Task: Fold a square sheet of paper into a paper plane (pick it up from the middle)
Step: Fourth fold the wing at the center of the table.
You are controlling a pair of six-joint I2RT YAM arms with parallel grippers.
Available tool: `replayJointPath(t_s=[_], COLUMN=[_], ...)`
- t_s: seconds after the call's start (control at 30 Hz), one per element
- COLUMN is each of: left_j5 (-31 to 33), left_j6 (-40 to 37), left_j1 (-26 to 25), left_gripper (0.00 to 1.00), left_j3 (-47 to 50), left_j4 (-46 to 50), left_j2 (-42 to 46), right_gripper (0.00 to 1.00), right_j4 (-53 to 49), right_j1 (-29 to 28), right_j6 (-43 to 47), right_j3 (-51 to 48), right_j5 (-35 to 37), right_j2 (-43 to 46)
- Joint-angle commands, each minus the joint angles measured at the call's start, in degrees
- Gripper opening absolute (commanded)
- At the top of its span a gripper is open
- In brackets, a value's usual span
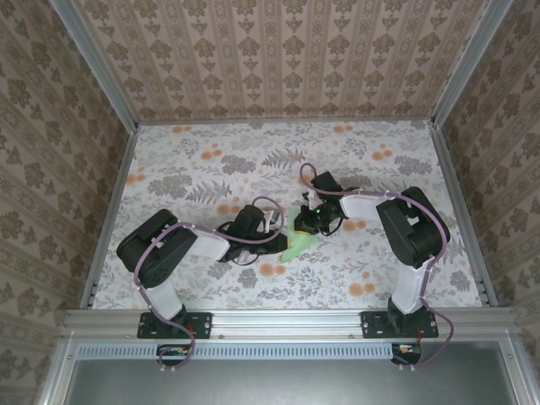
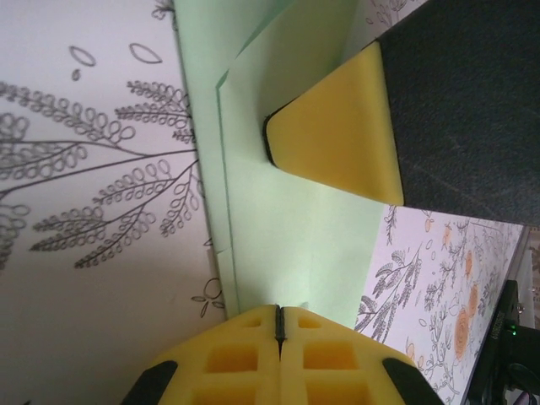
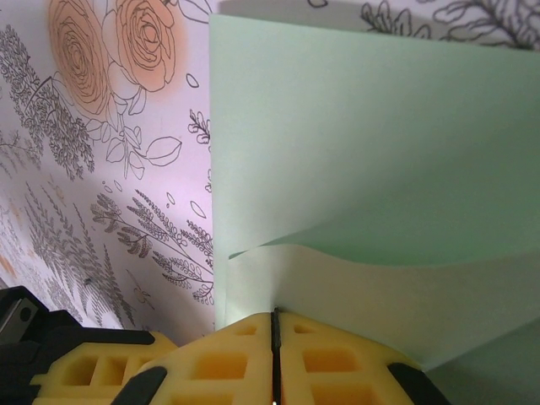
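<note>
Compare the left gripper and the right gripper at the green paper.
The left gripper meets the sheet of paper where it lies flat; the right gripper has a curled layer rising into its fingertips. In the top view the left gripper reaches in from the left, the right gripper from the right. Both are shut, tips at the paper.
</note>
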State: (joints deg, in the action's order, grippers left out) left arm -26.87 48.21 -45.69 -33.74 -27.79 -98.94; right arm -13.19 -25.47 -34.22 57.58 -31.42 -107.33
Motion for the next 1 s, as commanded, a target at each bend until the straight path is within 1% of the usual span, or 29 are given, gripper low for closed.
replayJointPath(t_s=[0.0, 0.13, 0.23, 0.5, 0.77, 0.97], left_j5=[0.4, 2.8, 3.1, 1.9, 1.6, 2.0], left_j6=[-1.6, -1.8, -1.7, -0.7, 0.6, 0.5], left_j1=[0.9, 1.2, 1.0, -1.0, -1.6, -1.5], left_gripper=[0.00, 0.03, 0.04, 0.05, 0.05, 0.05], left_j3=[0.4, -1.0, -2.3, -4.8, -6.8, -7.6], left_j4=[7.0, 7.6, 8.5, 7.2, 6.5, 8.3], left_j2=[3.6, 8.5, 9.3, 5.8, 1.5, -0.5], right_gripper=[0.09, 0.09, 0.09, 0.09, 0.09, 0.11], right_j4=[-0.9, 0.1, 0.6, 1.3, 4.6, 5.7], right_j1=[0.2, -0.2, -0.3, -0.4, -0.3, -0.2], right_j6=[1.0, 0.5, 0.2, 0.3, 0.7, 0.7], right_j3=[-2.7, -4.1, -4.5, -4.5, -4.7, -4.3], right_j5=[3.0, 2.9, 2.9, 2.3, -1.4, -4.2], right_j2=[-2.1, -2.1, -2.3, -2.3, -0.3, 1.8])
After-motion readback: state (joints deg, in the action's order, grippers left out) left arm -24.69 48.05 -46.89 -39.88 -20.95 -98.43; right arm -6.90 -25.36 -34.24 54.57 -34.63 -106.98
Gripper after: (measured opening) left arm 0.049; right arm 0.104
